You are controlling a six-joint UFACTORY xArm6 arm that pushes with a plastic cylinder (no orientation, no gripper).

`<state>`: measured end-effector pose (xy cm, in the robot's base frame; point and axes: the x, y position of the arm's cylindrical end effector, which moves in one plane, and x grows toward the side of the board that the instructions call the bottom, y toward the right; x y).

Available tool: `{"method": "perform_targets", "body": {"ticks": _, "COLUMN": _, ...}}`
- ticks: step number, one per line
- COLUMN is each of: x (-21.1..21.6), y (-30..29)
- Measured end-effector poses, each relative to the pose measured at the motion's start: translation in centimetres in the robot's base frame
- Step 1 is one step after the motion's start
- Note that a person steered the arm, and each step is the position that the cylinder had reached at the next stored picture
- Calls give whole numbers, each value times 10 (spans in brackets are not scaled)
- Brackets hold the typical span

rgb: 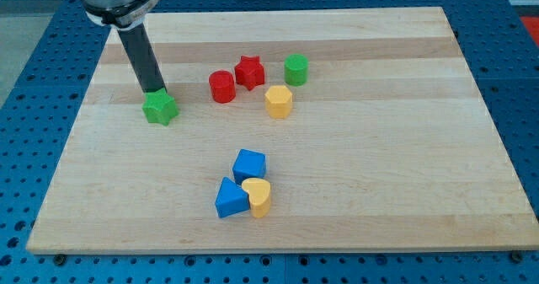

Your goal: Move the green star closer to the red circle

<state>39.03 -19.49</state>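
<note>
The green star (159,109) lies on the wooden board at the view's left. The red circle (221,87) stands to its right, a short gap away. My tip (153,91) is at the green star's upper edge, touching it or very nearly, on the side slightly toward the view's top left. The dark rod rises from there toward the view's top left.
A red star (249,72) sits just right of the red circle, a green cylinder (296,68) further right, and a yellow hexagon (279,101) below them. Near the view's bottom a blue cube (249,164), a blue triangle (230,199) and a yellow heart (258,196) are clustered.
</note>
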Motion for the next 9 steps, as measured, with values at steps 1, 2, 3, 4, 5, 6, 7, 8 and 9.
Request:
{"method": "perform_targets", "body": {"ticks": 1, "x": 3, "y": -20}}
{"method": "perform_targets", "body": {"ticks": 2, "x": 29, "y": -24}}
{"method": "perform_targets", "body": {"ticks": 3, "x": 35, "y": -24}}
{"method": "perform_targets", "body": {"ticks": 4, "x": 35, "y": -17}}
{"method": "perform_targets", "body": {"ticks": 5, "x": 35, "y": 9}}
{"method": "perform_targets", "body": {"ticks": 6, "x": 35, "y": 37}}
{"method": "perform_targets", "body": {"ticks": 7, "x": 35, "y": 40}}
{"method": "perform_targets", "body": {"ticks": 8, "x": 60, "y": 40}}
{"method": "perform_targets", "body": {"ticks": 9, "x": 107, "y": 40}}
